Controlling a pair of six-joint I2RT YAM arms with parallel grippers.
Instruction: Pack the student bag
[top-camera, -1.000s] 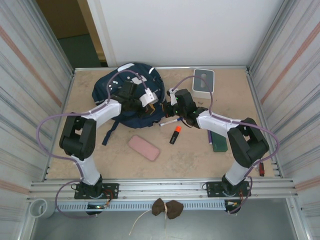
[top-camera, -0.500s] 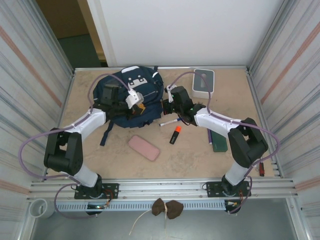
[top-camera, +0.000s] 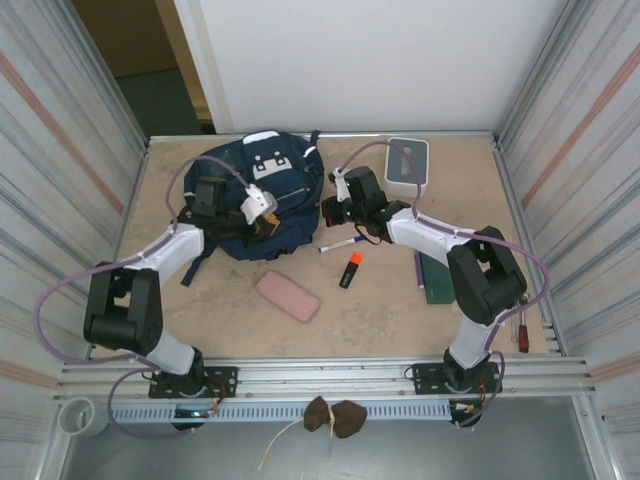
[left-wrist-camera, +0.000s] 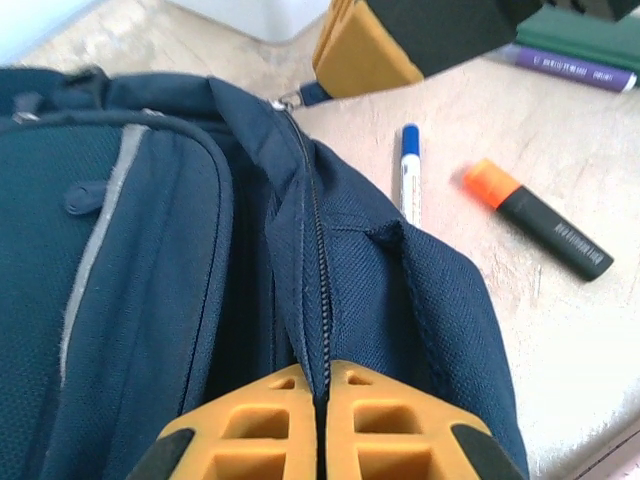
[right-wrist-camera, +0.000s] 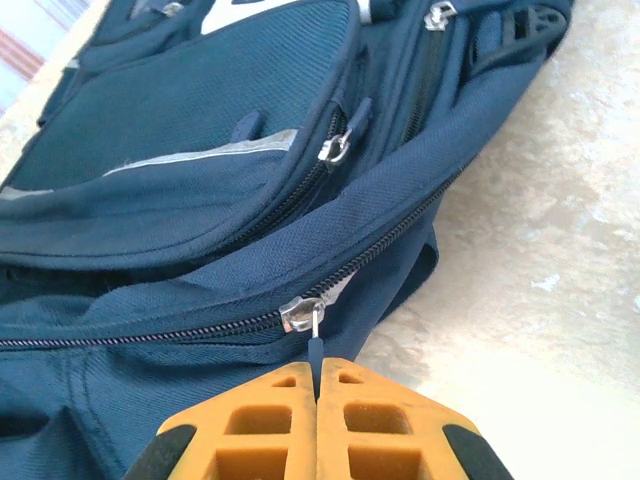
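Note:
The navy-blue student bag (top-camera: 262, 180) lies at the back left of the table, front pocket up, with a thin reflective stripe (right-wrist-camera: 190, 160). My left gripper (top-camera: 262, 212) is at its near right edge, shut on the fabric seam beside the main zipper (left-wrist-camera: 322, 372). My right gripper (top-camera: 331, 207) is at the bag's right side. It is shut on the dark pull tab (right-wrist-camera: 318, 368) of the silver zipper slider (right-wrist-camera: 300, 313). Light lining shows just beyond the slider. The right gripper's orange fingers (left-wrist-camera: 365, 50) appear at the top of the left wrist view.
A blue-capped white pen (top-camera: 340, 243) and an orange-capped black highlighter (top-camera: 349, 270) lie just right of the bag. A pink case (top-camera: 287, 296) lies nearer the front. A green book (top-camera: 438, 280) with a purple pen (top-camera: 420, 270) sits right. A white-grey box (top-camera: 407, 166) stands at the back.
The left arm has swung out to the left and its gripper now sits at the bag's near right edge. The right gripper has shifted left toward the bag. The bag lies flatter.

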